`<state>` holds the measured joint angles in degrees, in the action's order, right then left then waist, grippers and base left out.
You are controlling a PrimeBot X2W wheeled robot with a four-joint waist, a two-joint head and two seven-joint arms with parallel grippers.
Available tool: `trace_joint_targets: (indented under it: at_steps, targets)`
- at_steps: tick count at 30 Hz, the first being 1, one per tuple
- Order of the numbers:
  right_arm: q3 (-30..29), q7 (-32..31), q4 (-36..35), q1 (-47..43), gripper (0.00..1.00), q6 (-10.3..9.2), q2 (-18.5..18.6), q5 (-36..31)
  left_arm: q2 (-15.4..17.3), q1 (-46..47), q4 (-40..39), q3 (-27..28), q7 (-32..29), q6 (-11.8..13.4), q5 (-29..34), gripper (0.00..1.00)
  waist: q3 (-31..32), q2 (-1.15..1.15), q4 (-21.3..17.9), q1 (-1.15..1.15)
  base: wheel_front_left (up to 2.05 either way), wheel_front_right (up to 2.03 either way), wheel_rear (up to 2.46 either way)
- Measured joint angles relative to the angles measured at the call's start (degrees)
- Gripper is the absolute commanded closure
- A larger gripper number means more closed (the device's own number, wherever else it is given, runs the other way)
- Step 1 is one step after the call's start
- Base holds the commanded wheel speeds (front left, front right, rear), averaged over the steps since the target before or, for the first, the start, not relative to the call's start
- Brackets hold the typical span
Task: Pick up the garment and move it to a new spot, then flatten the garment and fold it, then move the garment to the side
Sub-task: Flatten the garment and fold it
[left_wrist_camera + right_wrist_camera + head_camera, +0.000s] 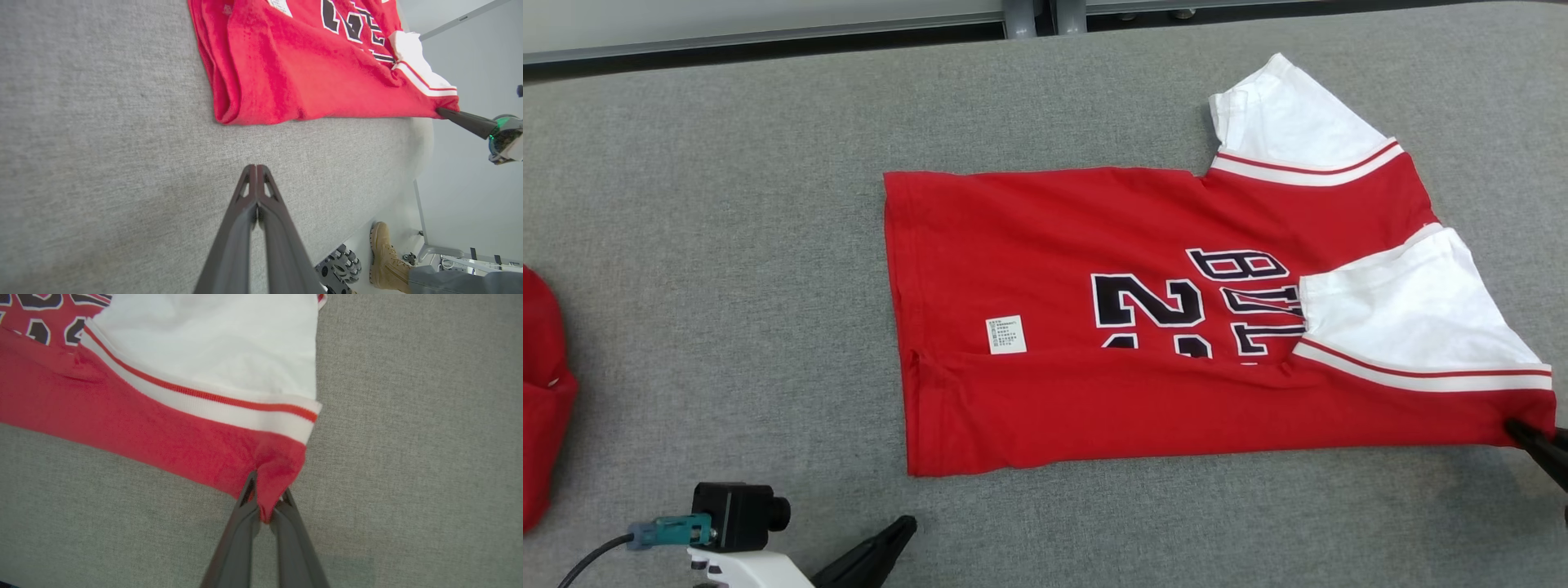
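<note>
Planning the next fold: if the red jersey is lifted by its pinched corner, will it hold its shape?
Probably not: the jersey bunches where the right gripper pinches it, so it likely droops limply. Its loose folded-over flap may well fall open.

Tan boot (384, 257) (someone's) beside the grey table (102, 163)

Counted on one grey table (727, 245) were one red garment (1054, 237) with two white sleeves (1286, 114) and one label (1006, 335), one further red cloth (543, 392) and two grippers (left gripper (256, 168), right gripper (267, 498)); off it, one boot (384, 253).
</note>
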<state>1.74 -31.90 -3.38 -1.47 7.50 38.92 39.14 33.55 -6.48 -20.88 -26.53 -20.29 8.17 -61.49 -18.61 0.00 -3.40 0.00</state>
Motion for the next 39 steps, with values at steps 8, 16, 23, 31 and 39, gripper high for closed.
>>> trace_joint_targets:
  at_steps: [8,16,23,31,39]
  targets:
    - [0.45,0.78,0.14,1.03,0.64,0.0,-0.88,-0.87,-0.69,1.37,0.88,-0.57,0.05,0.51,1.02,1.0,0.63,0.0,-0.82,0.0,0.0,0.0,0.0]
    - [0.45,4.91,-0.51,1.78,0.0,0.0,-1.64,-4.79,-1.63,3.23,2.29,-0.21,3.77,2.49,5.75,0.0,2.49,0.0,-1.38,0.0,0.0,0.0,0.0]
    - [-0.14,8.51,-1.91,0.49,0.0,0.0,-5.24,-8.53,-3.44,3.43,4.01,-1.76,6.19,3.58,8.77,0.0,4.79,0.0,-2.36,0.0,0.0,0.0,0.0]
    - [0.02,9.12,1.58,1.42,0.0,0.0,-7.71,-11.1,-4.44,8.31,8.06,-3.52,4.32,4.17,11.16,0.0,0.3,0.0,-2.71,0.0,0.0,0.0,0.0]
    - [3.27,9.75,8.53,5.07,0.0,0.0,-9.77,-11.81,-5.3,9.73,10.21,-4.26,3.15,3.5,10.37,0.44,-2.1,0.0,-3.04,0.0,0.0,0.0,0.0]
